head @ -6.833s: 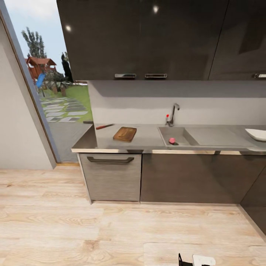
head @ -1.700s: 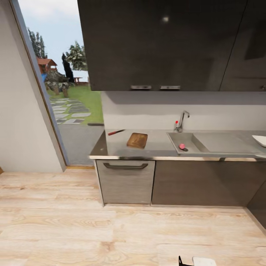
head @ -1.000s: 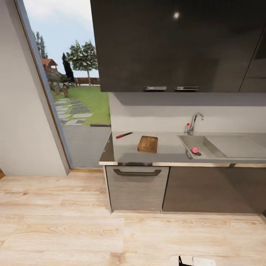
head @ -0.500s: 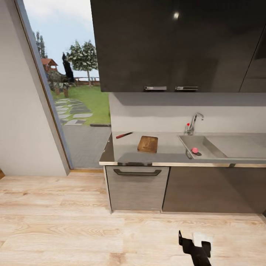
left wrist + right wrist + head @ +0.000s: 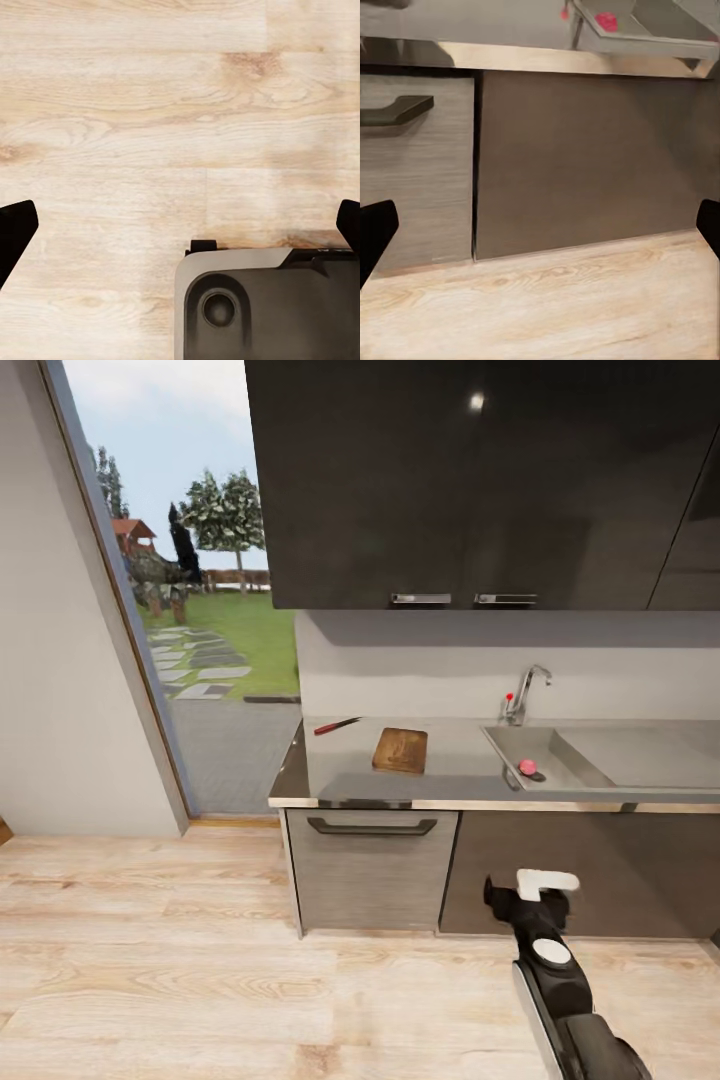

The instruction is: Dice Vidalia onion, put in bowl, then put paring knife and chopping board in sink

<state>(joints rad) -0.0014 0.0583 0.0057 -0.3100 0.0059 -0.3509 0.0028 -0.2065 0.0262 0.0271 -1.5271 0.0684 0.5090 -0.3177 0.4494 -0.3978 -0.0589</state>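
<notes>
Head view: Vidalia onion [image 5: 527, 767] is sitting in the sink [image 5: 560, 758] by the drain; chopping board [image 5: 401, 749] and paring knife [image 5: 336, 726] are lying apart on the counter [image 5: 450, 760], knife nearer the window. Right gripper [image 5: 528, 887] is hanging in front of the cabinets.

L wrist view: left gripper [image 5: 180, 232] jaws are standing wide apart over wooden floor [image 5: 150, 127].

R wrist view: jaws are gaping wide too, facing a cabinet door [image 5: 585, 157]; onion showing above.

Cabinets [image 5: 560, 870] (dark fronts) are in front of right gripper [image 5: 530, 888].
</notes>
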